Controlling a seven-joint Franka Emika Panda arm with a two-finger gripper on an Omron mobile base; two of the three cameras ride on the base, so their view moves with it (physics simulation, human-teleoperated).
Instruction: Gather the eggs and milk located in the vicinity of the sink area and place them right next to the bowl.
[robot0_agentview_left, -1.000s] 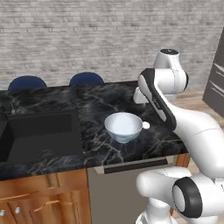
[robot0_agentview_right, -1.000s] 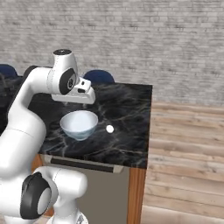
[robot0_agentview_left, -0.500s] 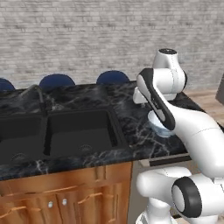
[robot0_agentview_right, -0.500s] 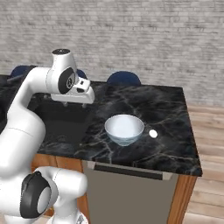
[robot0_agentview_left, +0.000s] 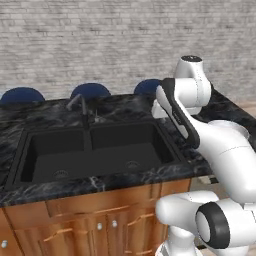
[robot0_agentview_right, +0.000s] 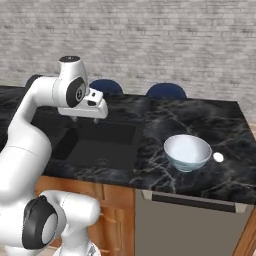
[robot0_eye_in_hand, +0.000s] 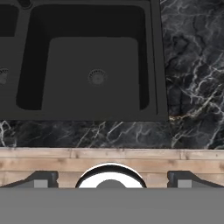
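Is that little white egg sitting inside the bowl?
No, the egg lies on the black counter just beside the bowl.

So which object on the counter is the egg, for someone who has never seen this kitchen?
Start at the black marble counter in the right base view and find the stretch to the right of the sink. There stands a deep white bowl with a pale blue tint. The egg lies just right of it: a small plain white oval, far smaller than the bowl.
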